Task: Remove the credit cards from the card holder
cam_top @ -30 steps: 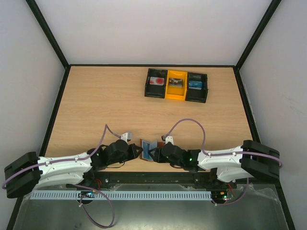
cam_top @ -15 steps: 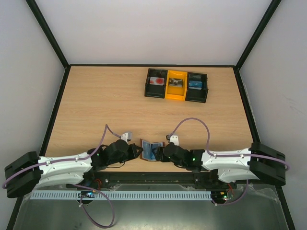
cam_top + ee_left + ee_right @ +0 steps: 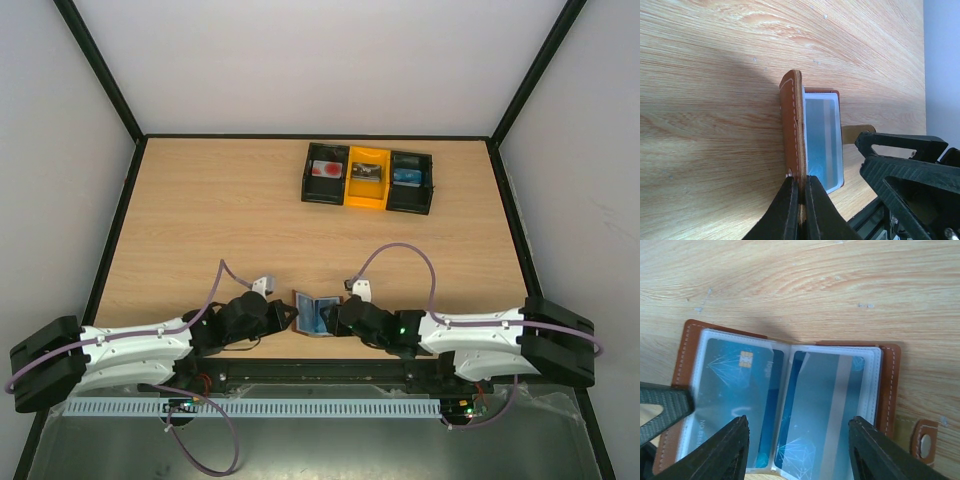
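1. Left jaws are clenched on the brown cover edge of the holder [image 3: 791, 125], which lies open at the middle of the surface's [image 3: 250, 230] near edge. That is a thin pinch on the rim. A tug from the other side could slide the leather free or swing the whole booklet round.
2. Two bluish cards show under clear sleeves, the left card [image 3: 732, 385] and the right card [image 3: 822, 395]. It is slick plastic on plastic, so fingertips could snag the sleeve instead of a card and drag or crease the page.
3. Right jaws are spread wide above the open pages, gripping nothing. Closing from here, they straddle the fold and might nip both pages together. Going too low would press the holder flat and lock the cards in.
4. I cannot tell whether the right tips touch the sleeves or hang just clear. The cards' nearest edges are cut off by the frame, and any cards in the sleeves stacked behind are hidden. How much cover the left jaws hold is also hidden.
5. The tray [image 3: 366, 205] sits at the far edge, right of centre. Its contents are too small to name.
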